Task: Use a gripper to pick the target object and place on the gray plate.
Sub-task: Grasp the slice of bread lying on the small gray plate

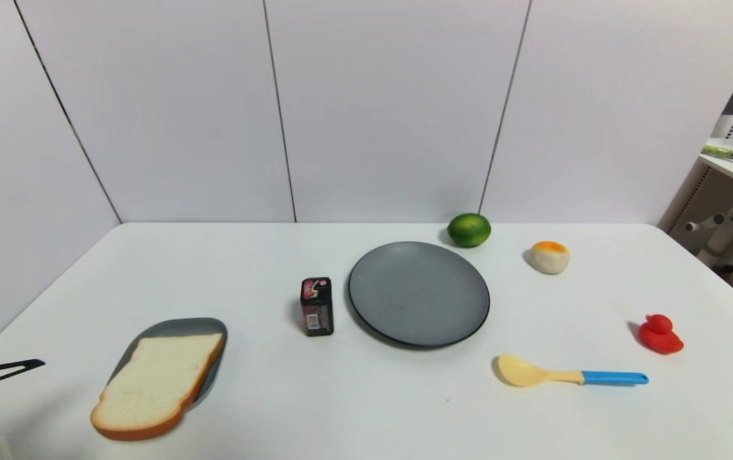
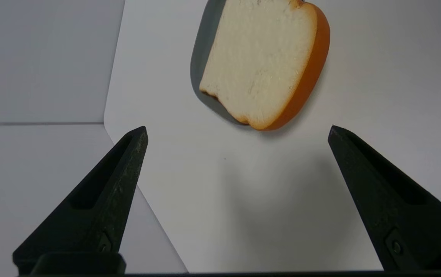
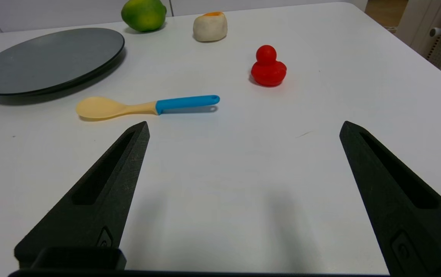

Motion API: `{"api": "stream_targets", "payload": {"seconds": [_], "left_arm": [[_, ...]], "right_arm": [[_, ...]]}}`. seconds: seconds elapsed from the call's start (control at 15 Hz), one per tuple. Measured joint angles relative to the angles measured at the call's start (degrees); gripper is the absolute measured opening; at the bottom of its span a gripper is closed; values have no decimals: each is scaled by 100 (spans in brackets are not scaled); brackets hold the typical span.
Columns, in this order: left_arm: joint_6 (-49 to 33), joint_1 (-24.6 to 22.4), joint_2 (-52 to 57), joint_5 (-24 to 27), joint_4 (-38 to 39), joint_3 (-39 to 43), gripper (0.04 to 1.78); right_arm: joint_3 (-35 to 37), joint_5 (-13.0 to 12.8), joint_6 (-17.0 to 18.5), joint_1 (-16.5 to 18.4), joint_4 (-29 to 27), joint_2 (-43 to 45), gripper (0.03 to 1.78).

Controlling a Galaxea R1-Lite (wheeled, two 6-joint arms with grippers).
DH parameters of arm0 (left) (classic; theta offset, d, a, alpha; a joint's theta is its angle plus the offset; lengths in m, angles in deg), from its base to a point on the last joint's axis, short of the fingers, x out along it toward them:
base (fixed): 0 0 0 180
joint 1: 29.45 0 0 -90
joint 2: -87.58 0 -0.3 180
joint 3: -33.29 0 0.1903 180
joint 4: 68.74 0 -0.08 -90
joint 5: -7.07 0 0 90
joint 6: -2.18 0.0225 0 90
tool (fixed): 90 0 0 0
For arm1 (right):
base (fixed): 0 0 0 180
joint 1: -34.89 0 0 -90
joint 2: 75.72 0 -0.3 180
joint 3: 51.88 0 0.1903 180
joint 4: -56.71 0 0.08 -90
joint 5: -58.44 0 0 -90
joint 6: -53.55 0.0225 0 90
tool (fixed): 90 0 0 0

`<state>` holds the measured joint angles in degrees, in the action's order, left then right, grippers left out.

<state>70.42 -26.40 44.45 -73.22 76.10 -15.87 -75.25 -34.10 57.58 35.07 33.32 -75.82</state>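
The slice of white bread with an orange-brown crust lies half on a small blue-gray dish at the front left of the table, its near end overhanging. It also shows in the left wrist view. The large round gray plate sits mid-table, bare, and shows in the right wrist view. My left gripper is open and empty, over the table's front left corner, short of the bread; one of its fingers shows in the head view. My right gripper is open and empty over the front right of the table.
A small dark carton stands left of the plate. A green lime and a white-and-orange bun lie behind it. A cream spoon with a blue handle and a red toy duck lie to the right.
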Motion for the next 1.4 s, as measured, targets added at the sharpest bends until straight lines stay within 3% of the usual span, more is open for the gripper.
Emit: {"api": "stream_targets", "payload": {"seconds": [0.33,1.0,1.4], "left_arm": [[984,23,-723,187,240,46,169],[1075,63,-1822,190,289,188,169],[1070,54,-2406,138,857,-88,169]], "right_arm": [[0,0,0,0,2,0,171],[0,1,2,0,2,0,171],[0,0,0,0,2,0,171]]}}
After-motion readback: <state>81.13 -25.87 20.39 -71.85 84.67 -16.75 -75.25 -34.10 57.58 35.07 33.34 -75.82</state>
